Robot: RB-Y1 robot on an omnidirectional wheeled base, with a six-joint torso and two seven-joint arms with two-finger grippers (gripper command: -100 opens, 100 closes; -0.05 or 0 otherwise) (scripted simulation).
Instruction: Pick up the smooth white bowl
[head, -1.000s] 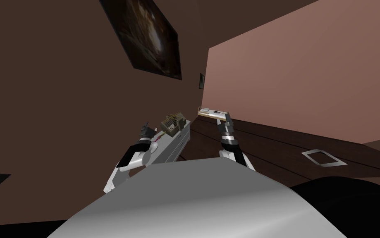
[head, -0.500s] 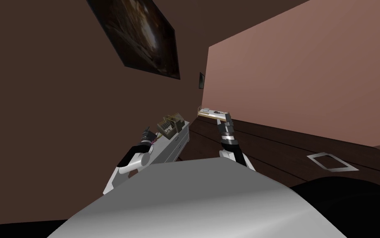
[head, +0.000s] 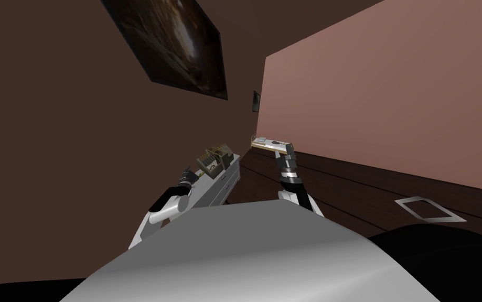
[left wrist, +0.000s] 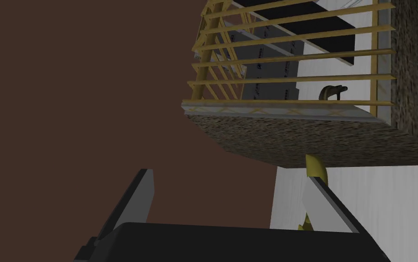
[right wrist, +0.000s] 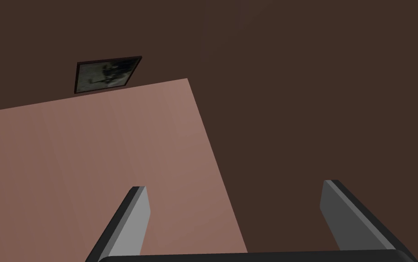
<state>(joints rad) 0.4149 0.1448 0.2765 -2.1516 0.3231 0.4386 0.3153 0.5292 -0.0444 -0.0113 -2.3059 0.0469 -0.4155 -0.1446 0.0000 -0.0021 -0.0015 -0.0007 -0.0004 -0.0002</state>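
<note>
Left hand (left wrist: 228, 177): fingers spread, nothing between them. In the head view it sits left of centre (head: 188, 174), over the near end of the white drawer-unit surface (head: 206, 184).

A slatted crate (left wrist: 294, 132) stands on that surface just ahead of the left hand. It has yellow wooden slats over a speckled brown base, with a grey panel and a dark hook (left wrist: 333, 92) inside. In the head view the crate (head: 214, 157) is near frame centre, at the far end of the surface.

A yellow curved piece (left wrist: 314, 166) pokes out from under the crate's base, just beside one left finger. I can't tell what it is.

Bowl: can't tell where it is from these views.

Right hand (right wrist: 234, 186): fingers spread, holding nothing. In the head view it is raised right of centre (head: 289, 151), well apart from the surface. Its tip overlaps a small tan and white piece of furniture (head: 267, 141) at the far wall, too small to identify.

Large dark painting (head: 174, 44) hangs on the brown wall, upper left of the head frame. Grey rectangular outline (head: 426, 208) lies on the dark floor, lower right.
</note>
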